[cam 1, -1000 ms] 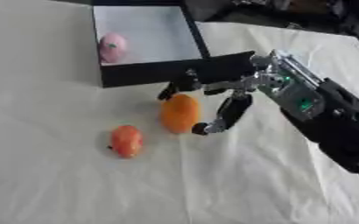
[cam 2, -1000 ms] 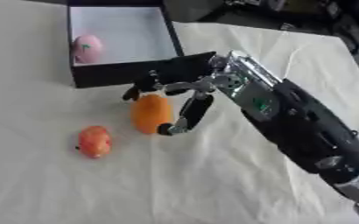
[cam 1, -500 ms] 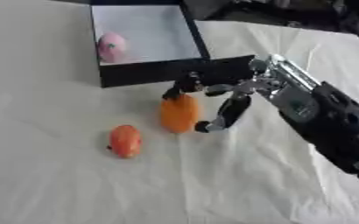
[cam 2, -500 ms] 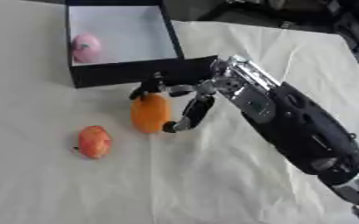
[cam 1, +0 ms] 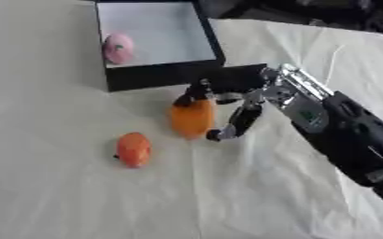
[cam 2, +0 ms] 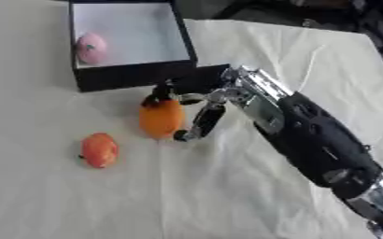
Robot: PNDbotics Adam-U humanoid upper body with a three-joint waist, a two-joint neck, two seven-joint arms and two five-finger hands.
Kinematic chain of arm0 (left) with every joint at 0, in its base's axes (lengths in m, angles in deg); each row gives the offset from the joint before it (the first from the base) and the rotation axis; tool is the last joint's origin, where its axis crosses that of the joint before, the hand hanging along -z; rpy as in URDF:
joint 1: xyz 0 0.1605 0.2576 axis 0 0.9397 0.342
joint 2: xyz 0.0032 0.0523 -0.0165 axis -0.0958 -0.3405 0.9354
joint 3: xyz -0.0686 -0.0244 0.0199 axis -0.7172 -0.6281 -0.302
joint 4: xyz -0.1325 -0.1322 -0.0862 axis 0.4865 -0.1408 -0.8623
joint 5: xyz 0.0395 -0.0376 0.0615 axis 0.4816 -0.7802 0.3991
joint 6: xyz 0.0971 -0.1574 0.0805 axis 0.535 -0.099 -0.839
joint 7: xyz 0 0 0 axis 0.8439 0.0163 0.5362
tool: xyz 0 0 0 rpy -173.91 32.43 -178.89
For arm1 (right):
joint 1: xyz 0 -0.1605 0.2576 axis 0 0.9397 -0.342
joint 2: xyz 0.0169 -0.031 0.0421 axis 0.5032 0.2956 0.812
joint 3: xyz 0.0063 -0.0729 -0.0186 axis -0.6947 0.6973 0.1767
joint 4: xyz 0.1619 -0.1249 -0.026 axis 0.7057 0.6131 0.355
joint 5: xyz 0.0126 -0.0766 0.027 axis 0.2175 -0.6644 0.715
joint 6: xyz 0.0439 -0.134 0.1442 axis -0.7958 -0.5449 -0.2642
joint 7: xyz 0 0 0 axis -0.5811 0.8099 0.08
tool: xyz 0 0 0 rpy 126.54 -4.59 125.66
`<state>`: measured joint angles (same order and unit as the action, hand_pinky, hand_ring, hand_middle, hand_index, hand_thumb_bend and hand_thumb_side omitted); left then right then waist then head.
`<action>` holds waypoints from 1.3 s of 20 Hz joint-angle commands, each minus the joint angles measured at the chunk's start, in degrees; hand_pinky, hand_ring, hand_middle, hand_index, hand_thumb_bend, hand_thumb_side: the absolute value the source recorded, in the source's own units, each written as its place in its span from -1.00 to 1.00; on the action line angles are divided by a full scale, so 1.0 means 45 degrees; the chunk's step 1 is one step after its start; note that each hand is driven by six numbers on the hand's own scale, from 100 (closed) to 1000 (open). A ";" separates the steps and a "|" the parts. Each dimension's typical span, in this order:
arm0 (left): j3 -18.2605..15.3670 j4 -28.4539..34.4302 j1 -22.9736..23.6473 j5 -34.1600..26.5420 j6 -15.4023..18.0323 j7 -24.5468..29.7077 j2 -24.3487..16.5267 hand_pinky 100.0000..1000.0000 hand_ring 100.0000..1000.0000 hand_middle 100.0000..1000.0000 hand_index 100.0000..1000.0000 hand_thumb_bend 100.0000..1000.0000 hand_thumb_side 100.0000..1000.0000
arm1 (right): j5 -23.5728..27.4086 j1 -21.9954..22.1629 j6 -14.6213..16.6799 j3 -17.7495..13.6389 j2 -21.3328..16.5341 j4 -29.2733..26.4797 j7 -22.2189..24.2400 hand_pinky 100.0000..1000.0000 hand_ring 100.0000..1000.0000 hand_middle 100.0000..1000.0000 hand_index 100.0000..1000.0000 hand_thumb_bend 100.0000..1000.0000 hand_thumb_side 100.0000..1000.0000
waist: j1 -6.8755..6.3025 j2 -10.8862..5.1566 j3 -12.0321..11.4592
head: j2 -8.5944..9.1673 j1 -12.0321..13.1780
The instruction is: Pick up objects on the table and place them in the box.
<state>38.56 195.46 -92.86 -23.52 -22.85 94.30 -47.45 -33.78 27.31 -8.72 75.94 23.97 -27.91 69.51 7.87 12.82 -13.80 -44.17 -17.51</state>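
Right hand closing around the orange fruit beside the box

The right hand (cam 1: 231, 109) curls around the orange fruit (cam 1: 192, 119), fingers at its top, thumb by its lower right side, the fruit apparently still on the worktop (cam 1: 80, 196). A good lift goes straight up to clear the black box (cam 1: 166, 77) wall just behind. The box holds a pink object (cam 1: 117, 48) at left, its right part free. A smaller red-orange fruit (cam 1: 133, 149) lies nearby, left.
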 commanded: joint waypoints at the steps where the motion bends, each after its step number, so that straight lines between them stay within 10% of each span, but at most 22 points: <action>1: 0.0027 0.0121 -0.0163 0.0030 0.0013 0.0109 -0.0097 0.74 0.62 0.52 0.50 -1.00 0.13 | -0.0643 -0.0215 -0.0033 -0.0195 -0.0116 0.0381 -0.0600 0.81 0.62 0.44 0.82 -0.42 -0.56 | -0.0314 0.0086 -0.0032 | 0.0077 -0.0114; 14: 0.0132 0.0126 -0.0225 0.0078 0.0022 0.0260 -0.0020 0.74 0.62 0.51 0.49 -1.00 0.13 | -0.0558 -0.0339 -0.0679 0.0050 0.0003 0.1115 -0.2850 0.57 0.14 -0.15 0.27 -0.42 -0.70 | -0.0326 0.0165 -0.0102 | 0.0115 -0.0167; 26: 0.0107 0.0129 -0.0211 0.0056 0.0003 0.0279 -0.0090 0.74 0.64 0.52 0.49 -1.00 0.13 | 0.0566 -0.0235 -0.0283 0.0297 -0.0477 0.0234 -0.2959 0.54 0.10 -0.05 0.34 -0.99 -0.69 | -0.0275 0.0071 -0.0081 | 0.0012 -0.0074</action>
<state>39.26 195.27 -93.28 -23.27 -22.92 95.41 -46.95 -32.39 26.65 -10.26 77.49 23.98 -24.86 55.55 7.85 13.19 -14.18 -44.15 -17.97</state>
